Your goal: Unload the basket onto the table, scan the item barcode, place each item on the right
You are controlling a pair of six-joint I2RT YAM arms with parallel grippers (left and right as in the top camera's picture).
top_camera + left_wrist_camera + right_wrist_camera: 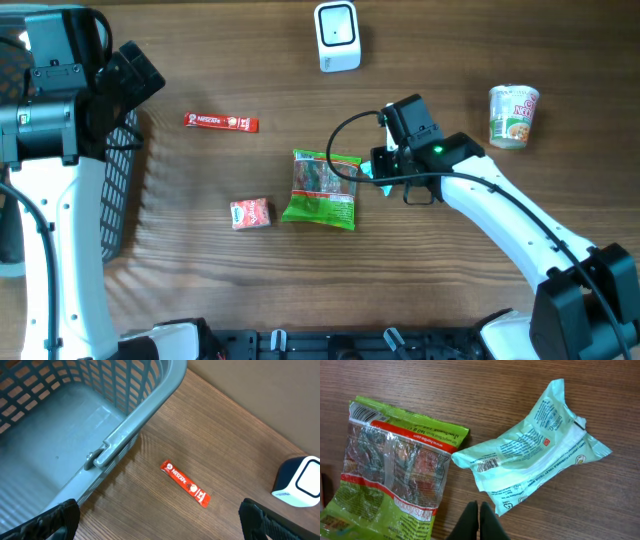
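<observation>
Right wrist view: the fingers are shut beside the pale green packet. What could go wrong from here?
1. The right gripper looks shut at the very edge of the pale green packet; it may hold only thin film, or nothing, so a lift could drop it.
2. The green snack bag touches the packet and may be dragged along.

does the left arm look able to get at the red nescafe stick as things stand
Probably yes: the left gripper is open, and the Nescafe stick lies alone on bare wood beside the basket.
</observation>
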